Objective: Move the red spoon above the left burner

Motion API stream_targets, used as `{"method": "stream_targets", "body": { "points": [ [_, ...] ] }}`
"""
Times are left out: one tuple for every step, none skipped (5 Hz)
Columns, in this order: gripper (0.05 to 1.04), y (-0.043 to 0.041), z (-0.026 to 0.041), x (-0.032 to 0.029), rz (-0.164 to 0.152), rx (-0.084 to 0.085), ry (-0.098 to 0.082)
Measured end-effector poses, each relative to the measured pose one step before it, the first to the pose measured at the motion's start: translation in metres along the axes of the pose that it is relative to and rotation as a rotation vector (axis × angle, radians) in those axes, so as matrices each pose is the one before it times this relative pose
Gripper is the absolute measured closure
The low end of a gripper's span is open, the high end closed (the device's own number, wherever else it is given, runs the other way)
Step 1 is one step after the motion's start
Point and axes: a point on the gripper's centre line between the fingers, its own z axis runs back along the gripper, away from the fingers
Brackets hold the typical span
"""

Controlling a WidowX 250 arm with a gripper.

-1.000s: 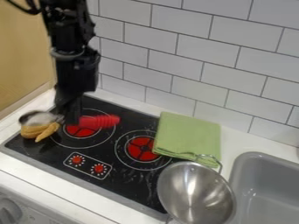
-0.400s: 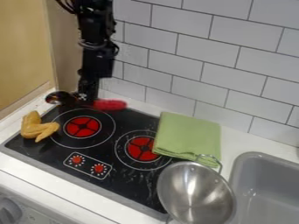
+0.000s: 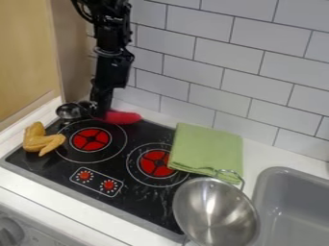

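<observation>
The black gripper (image 3: 97,114) hangs at the stove's back left edge, shut on the red spoon (image 3: 122,117) near the middle of its length. The spoon's red handle points right, behind the left burner (image 3: 91,139), while its dark metal bowl is on the left, by the stove's back left corner. It lies roughly level, at or just over the stove surface; whether it touches cannot be told. The gripper covers part of the spoon's neck.
A yellow drumstick-like toy (image 3: 42,140) lies left of the left burner. A green folded cloth (image 3: 206,149) is right of the right burner (image 3: 155,163). A metal pan (image 3: 215,211) stands at the front right, beside the grey sink (image 3: 292,211). The tiled wall (image 3: 257,72) rises behind.
The gripper has carried the spoon from over the left burner back toward the wall and slightly right, then a little lower.
</observation>
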Motion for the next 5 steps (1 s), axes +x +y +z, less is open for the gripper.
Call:
{"method": "stream_targets", "body": {
  "points": [
    [0.997, 0.00128, 0.00001, 0.00035, -0.0167, 0.0130, -0.0062],
    [0.834, -0.00339, -0.00306, 0.00227, -0.0062, 0.0021, -0.0105],
    [0.571, -0.00444, -0.00140, 0.00158, 0.0100, -0.0292, -0.0125],
    [0.259, 0.00056, 0.00002, 0.00374, 0.0016, 0.0032, -0.0271],
    [0.067, 0.00186, -0.00002, 0.00299, -0.0019, 0.0098, -0.0472]
  ]
}}
